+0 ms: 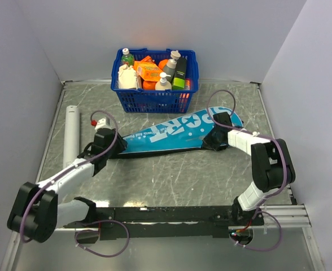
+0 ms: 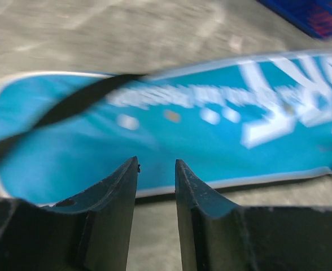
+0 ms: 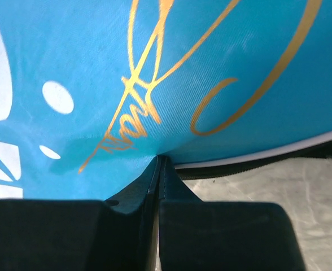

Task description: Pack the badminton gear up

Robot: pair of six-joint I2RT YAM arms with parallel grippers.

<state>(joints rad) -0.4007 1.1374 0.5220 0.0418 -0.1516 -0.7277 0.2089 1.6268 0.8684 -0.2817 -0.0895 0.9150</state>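
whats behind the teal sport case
The blue basket stands right behind the case, holding bottles and orange packs. Its wall and the top items cover whatever lies deeper in it.

The teal case (image 2: 171, 141) looks blurred in the left wrist view.

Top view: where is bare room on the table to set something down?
Free: the strip between the teal racket-shaped case and the black base rail; the corner right of the blue plastic basket. Crowded: the left side, with long white tube, white feather shuttlecock, left gripper.
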